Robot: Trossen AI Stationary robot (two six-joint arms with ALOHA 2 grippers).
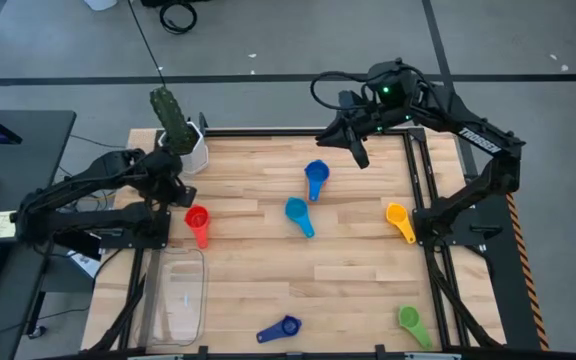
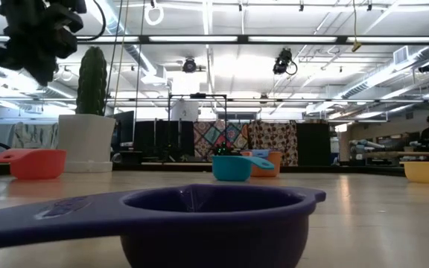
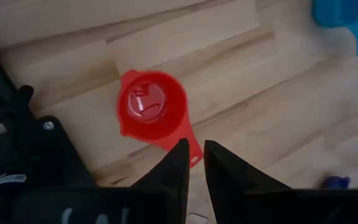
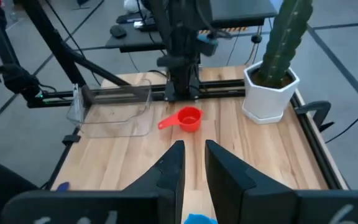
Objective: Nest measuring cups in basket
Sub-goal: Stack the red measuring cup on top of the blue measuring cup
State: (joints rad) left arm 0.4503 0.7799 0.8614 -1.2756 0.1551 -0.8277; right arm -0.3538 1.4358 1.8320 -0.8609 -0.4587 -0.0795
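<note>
- Left gripper point(image 3: 192, 163): hangs above the table with its two dark fingers drawn to a narrow slit and nothing between them. The small red plastic measuring cup point(image 3: 152, 109) with its short flat handle lies directly beneath and just ahead of the fingertips, mouth up, handle end nearest them.
- Right gripper point(image 4: 191, 163): waits high over the far edge of the table, fingers a narrow gap apart, empty; the red cup lies well ahead of it.
- Clear see-through rectangular plastic basket point(image 1: 176, 292): stands empty at the left arm's near corner, close beside the red cup.
- Handling, judged: the cup is probably light, rigid and smooth, so it may skid on the wood if nudged. The thin bowl rim or the flat handle offers the surest pinch, and the fingers would have to spread first.
- High view only: shows the scatter of the other cups, two blue cups point(image 1: 315, 178), a yellow cup point(image 1: 399, 219), a green cup point(image 1: 412, 322) and a dark blue cup point(image 1: 282, 328), all well apart from both grippers.
- Low view only: shows the dark blue cup's bowl profile close up.
- Right wrist view: shows the white pot with a green cactus-like object point(image 4: 271, 92) beside the red cup, and the basket's raised walls.
</note>
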